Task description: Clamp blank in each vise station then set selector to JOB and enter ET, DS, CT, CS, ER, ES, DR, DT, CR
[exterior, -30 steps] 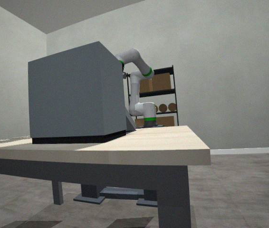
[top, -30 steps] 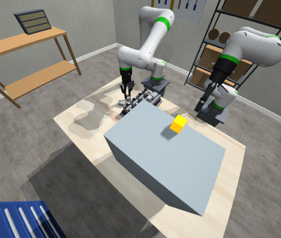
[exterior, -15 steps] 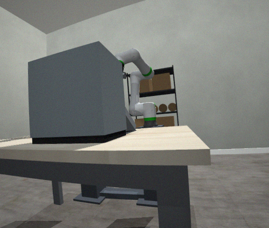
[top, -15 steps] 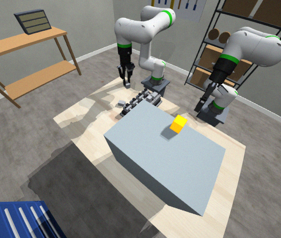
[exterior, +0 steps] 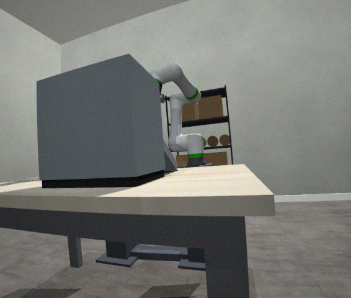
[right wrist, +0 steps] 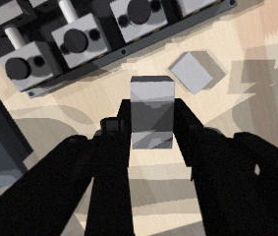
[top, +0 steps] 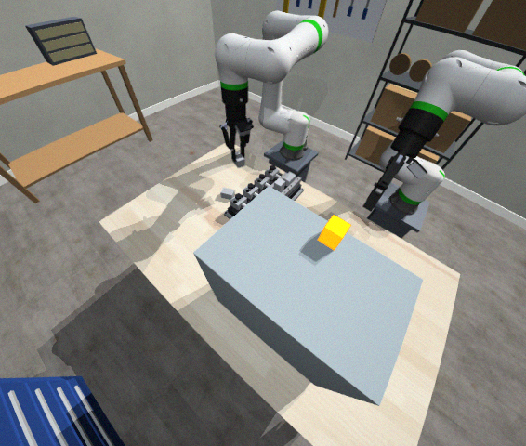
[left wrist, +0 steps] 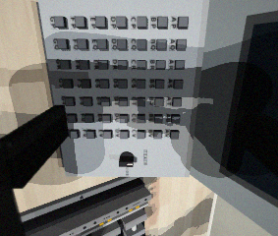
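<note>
Right gripper (top: pixel 240 158) (right wrist: pixel 151 118) clamped on blank (top: pixel 240 161) (right wrist: pixel 152 114), between fingertips, above tabletop (top: pixel 152 202) near its far-left edge, top view. Left gripper (top: pixel 384 179) fingers apart. Loose blank (top: pixel 228 193) (right wrist: pixel 192 73) beside vises (top: pixel 254 190) (right wrist: pixel 82 41).

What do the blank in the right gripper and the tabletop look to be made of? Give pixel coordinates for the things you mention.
The blank (top: pixel 239 161) (right wrist: pixel 152 114): probably metal, matte, going by its plain grey faces; painted plastic is possible. The tabletop (top: pixel 157 225) (exterior: pixel 214 182): pale wood or laminate, with faint grain streaks.
</note>
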